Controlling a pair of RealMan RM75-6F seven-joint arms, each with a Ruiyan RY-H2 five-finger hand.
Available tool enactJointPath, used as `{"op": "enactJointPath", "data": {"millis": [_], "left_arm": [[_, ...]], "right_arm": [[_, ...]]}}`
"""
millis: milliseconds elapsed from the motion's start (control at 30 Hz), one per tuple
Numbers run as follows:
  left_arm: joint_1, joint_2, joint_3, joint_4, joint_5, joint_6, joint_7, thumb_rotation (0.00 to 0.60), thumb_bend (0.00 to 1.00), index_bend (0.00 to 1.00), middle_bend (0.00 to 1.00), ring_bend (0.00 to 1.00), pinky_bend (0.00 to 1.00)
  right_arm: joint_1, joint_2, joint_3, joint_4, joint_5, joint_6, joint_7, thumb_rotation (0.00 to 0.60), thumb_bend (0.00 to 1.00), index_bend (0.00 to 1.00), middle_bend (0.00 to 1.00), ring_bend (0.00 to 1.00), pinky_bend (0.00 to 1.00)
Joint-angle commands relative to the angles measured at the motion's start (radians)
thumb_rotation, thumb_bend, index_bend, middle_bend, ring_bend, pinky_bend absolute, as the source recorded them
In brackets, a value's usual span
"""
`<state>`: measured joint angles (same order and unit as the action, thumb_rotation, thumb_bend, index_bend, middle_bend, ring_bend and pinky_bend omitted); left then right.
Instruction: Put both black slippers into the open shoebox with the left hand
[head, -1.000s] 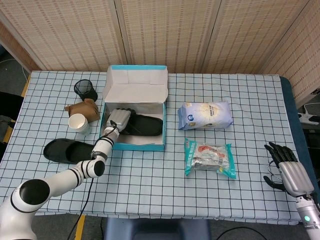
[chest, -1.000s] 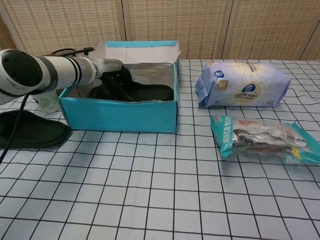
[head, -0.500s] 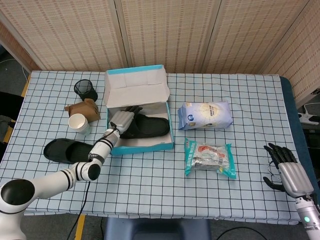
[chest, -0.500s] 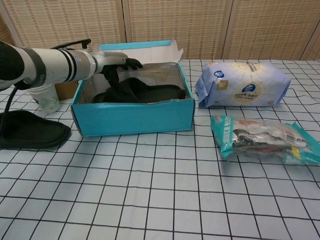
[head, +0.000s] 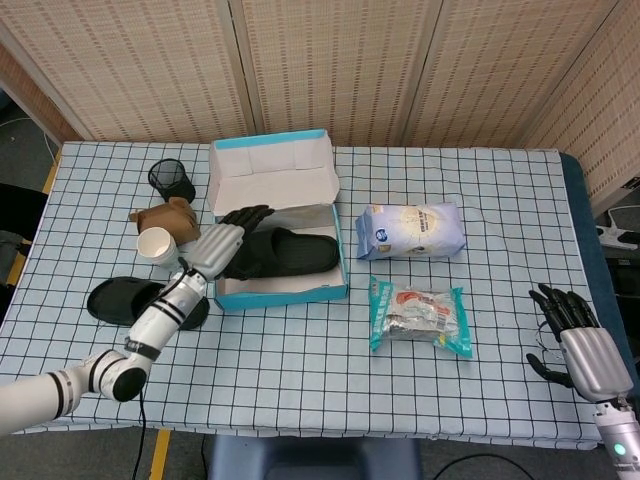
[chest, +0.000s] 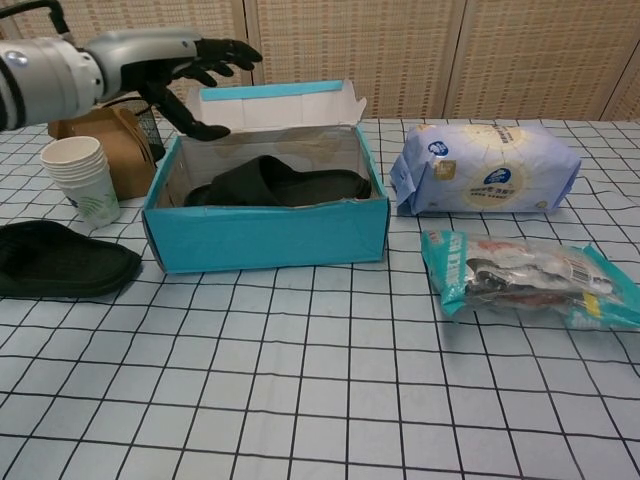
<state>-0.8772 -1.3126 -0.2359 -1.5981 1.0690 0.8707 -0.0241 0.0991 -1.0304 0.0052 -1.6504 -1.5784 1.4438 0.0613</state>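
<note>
Checked cloth: blue-and-white grid covering the tabletop (chest: 300, 400), which carries everything below.
Right hand: the right hand (head: 578, 335) sits at the near right edge of the tabletop in the head view, fingers spread and holding nothing, well apart from all the objects.
Snack packet: a teal-edged snack packet (chest: 530, 278) lies flat on the near right, just in front of the pale blue tissue pack (chest: 485, 168).
Slipper outside: one black slipper (chest: 60, 260) lies flat on the cloth to the left of the shoebox, near its left front corner, touched by no hand.
Shoebox: the teal shoebox (chest: 268, 230) stands open at centre, its lid tipped up at the back.
Slipper inside: the other black slipper (chest: 275, 182) lies inside the shoebox, running along its length.
Left hand: the left hand (chest: 185, 65) hovers above the shoebox's back left corner, fingers apart and empty, clear of the slipper below.
Left clutter: a stack of paper cups (chest: 82, 178), a brown paper bag (chest: 108, 150) and, in the head view, a black mesh pen cup (head: 171, 179) stand left of the shoebox.
</note>
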Motion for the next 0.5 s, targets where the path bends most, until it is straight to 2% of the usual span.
{"op": "enactJointPath", "data": {"millis": [33,200,333,500], "left_arm": [[0.141,0.113,0.106,-0.144,0.069,0.123,0.045,0.6,0.35,0.0,0.0,0.0,0.07],[0.239,0.144,0.195,-0.181,0.059,0.207,0.152,0.6,0.36,0.0,0.0,0.0,0.07],[0.281,0.158,0.232,-0.165,0.046,0.21,0.175,0.6,0.35,0.0,0.0,0.0,0.06],[0.301,0.156,0.255,-0.113,-0.001,0.174,0.217,0.6,0.34,0.0,0.0,0.0,0.05]], "right_arm": [[-0.025,-0.011,-0.006,0.007,-0.073,0.083,0.022,0.6,0.18,0.0,0.0,0.0,0.0],[-0.037,0.0,-0.03,0.006,-0.112,0.101,0.043,0.6,0.18,0.0,0.0,0.0,0.0],[-0.034,0.006,-0.032,0.006,-0.122,0.102,0.061,0.6,0.18,0.0,0.0,0.0,0.0],[-0.031,0.008,-0.037,0.011,-0.129,0.097,0.074,0.6,0.18,0.0,0.0,0.0,0.0]]}}
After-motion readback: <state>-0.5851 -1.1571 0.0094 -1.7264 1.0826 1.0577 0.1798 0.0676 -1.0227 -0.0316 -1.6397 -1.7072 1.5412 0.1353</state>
